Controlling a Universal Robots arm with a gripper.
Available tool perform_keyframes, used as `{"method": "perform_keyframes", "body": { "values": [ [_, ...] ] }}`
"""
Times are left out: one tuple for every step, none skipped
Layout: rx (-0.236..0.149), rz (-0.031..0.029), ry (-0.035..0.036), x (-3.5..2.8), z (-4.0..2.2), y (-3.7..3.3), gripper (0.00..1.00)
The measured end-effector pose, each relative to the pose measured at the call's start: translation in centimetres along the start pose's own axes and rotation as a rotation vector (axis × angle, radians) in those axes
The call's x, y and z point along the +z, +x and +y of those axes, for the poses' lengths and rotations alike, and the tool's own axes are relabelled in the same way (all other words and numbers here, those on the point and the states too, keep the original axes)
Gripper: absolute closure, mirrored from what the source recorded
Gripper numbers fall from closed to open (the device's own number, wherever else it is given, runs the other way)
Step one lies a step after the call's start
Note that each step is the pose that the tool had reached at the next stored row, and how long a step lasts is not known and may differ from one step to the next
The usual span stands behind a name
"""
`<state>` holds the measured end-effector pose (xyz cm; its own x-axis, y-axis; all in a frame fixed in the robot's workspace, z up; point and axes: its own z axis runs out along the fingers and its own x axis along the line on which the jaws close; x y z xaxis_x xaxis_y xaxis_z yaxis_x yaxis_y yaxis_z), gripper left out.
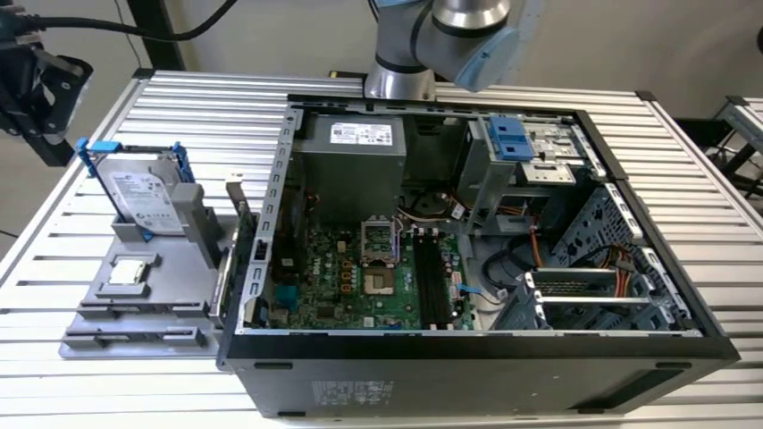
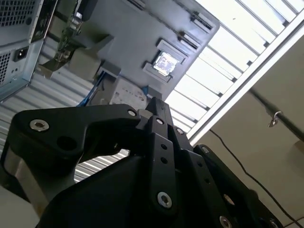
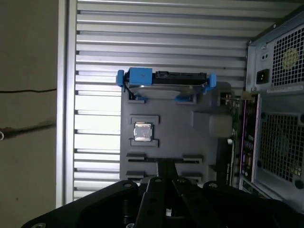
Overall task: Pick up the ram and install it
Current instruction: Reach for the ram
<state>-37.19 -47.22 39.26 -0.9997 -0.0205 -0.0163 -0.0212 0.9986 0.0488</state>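
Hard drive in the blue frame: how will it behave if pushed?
Probably rigid and fairly heavy for its size: the hard drive is a metal-faced block. It stands on edge in the grey holder, so a high push might tip it.

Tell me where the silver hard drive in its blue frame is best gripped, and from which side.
Grip the silver hard drive in its blue frame across its two flat faces near the free upper edge, coming from above. It stands on edge in the grey holder, which hides its lower part; the top looks open.
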Motion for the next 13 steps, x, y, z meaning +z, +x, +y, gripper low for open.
{"method": "perform_keyframes", "body": {
  "values": [
    [0.0,0.0,0.0,-0.01,-0.33,-0.05,1.0],
    [0.0,0.0002,0.0,-0.03,-0.7,-0.1,1.0],
    [0.0,0.0003,0.0,-0.04,-1.04,-0.14,1.0],
    [0.0,0.0004,0.0,-0.06,-1.38,-0.17,1.0],
    [0.0,0.0004,0.0,-0.08,-1.75,-0.19,1.0],
    [0.0,0.0004,0.0,-0.1,-2.14,-0.19,1.0],
    [0.0,0.0004,0.0,-0.12,-2.54,-0.19,1.0],
    [0.0,0.0004,0.0,-0.14,-2.95,-0.19,1.0],
    [0.0,0.0003,0.0,-0.16,-3.38,-0.19,1.0],
    [0.0,0.0003,-0.0001,-0.18,-3.81,-0.19,1.0],
    [0.0,0.0003,0.0,-0.2,-4.21,-0.19,1.0],
    [0.0,0.0004,0.0,-0.22,-4.63,-0.18,1.0],
    [0.0,0.0004,0.0001,-0.24,-5.01,-0.18,1.0]
  ]
}}
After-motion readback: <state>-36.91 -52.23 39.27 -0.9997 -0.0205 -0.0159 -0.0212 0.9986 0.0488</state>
